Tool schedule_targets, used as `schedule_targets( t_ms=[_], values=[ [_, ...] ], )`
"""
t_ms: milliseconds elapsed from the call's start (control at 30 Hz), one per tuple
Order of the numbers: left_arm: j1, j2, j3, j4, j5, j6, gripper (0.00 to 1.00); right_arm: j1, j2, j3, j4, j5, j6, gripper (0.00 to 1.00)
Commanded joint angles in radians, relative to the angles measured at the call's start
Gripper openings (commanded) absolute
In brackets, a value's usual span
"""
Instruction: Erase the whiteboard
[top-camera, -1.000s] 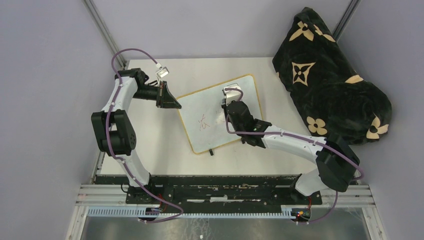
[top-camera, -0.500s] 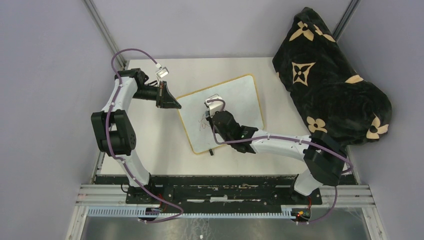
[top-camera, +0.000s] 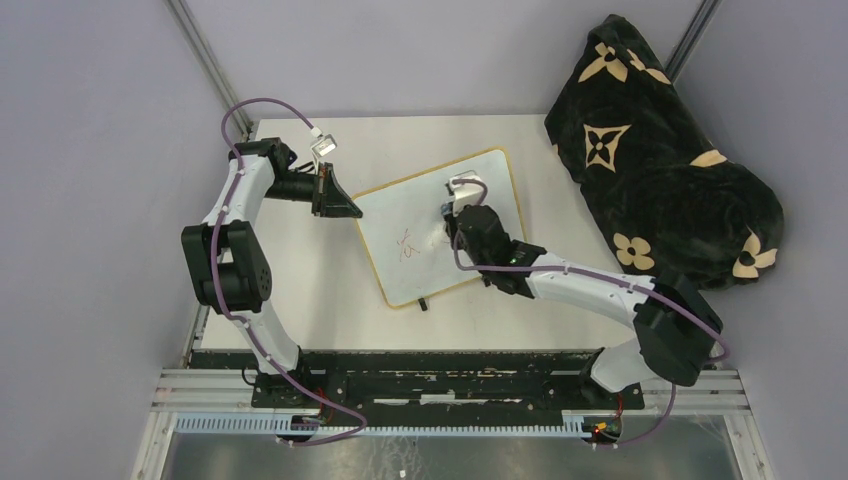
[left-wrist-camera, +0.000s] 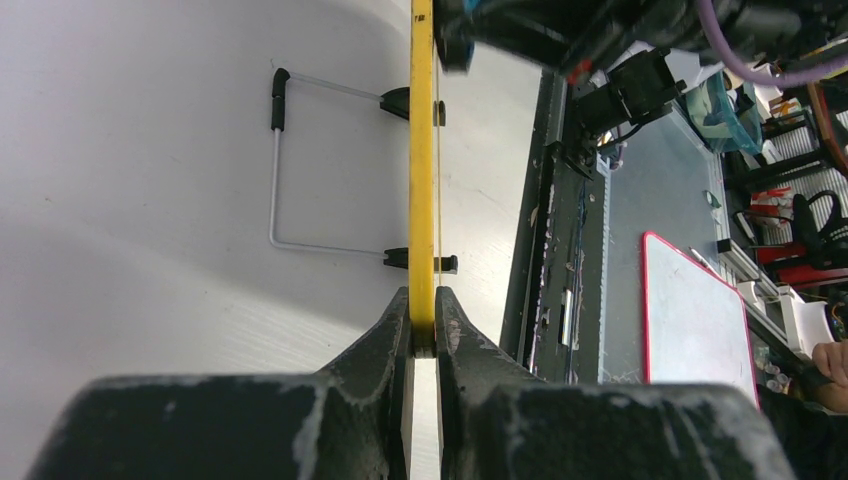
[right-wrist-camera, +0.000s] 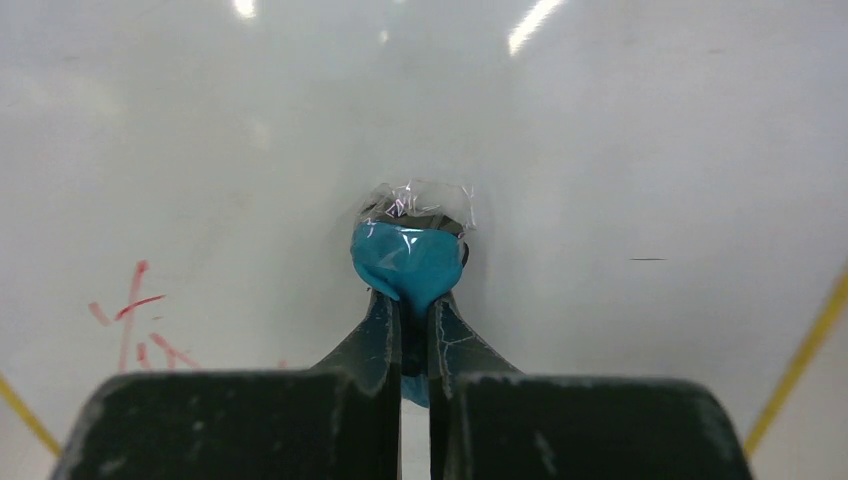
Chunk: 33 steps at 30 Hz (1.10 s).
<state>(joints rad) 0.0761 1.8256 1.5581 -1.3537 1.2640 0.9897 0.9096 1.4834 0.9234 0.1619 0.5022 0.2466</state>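
Only partly visible: eraser (right-wrist-camera: 408, 262) in right gripper (right-wrist-camera: 411, 302)

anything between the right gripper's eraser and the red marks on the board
Nothing visible. The right gripper holds the blue eraser on the whiteboard; only bare board lies between it and the red marks. The left gripper clamps the board's edge, off that path.

We see bright, even overhead light that casts only soft shadows. Beyond the right gripper (right-wrist-camera: 410, 305), lamp glare streaks the glossy whiteboard (right-wrist-camera: 620, 150). In both wrist views the gripper bodies nearest the lens are blurred. Left of the left gripper (left-wrist-camera: 422, 318), the tabletop (left-wrist-camera: 130, 150) shades gently grey.
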Motion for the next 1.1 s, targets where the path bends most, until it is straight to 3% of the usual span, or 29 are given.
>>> schedule_targets(
  t_ms=[0, 300, 700, 900, 1067],
  values=[
    [-0.009, -0.023, -0.017, 0.039, -0.061, 0.041, 0.03, -0.098, -0.087, -0.053, -0.008, 0.057, 0.003, 0.01],
    [-0.008, -0.014, -0.015, 0.038, -0.044, 0.040, 0.03, -0.081, -0.086, -0.115, 0.047, -0.044, 0.046, 0.01],
    [-0.009, -0.020, -0.016, 0.038, -0.054, 0.036, 0.03, 0.107, 0.039, -0.033, 0.095, -0.004, 0.069, 0.01],
    [-0.009, -0.021, -0.018, 0.038, -0.060, 0.035, 0.03, 0.116, 0.068, -0.012, 0.079, 0.048, 0.064, 0.01],
    [-0.009, -0.020, -0.017, 0.038, -0.061, 0.035, 0.03, 0.096, -0.005, -0.069, 0.046, 0.138, 0.053, 0.01]
  ],
)
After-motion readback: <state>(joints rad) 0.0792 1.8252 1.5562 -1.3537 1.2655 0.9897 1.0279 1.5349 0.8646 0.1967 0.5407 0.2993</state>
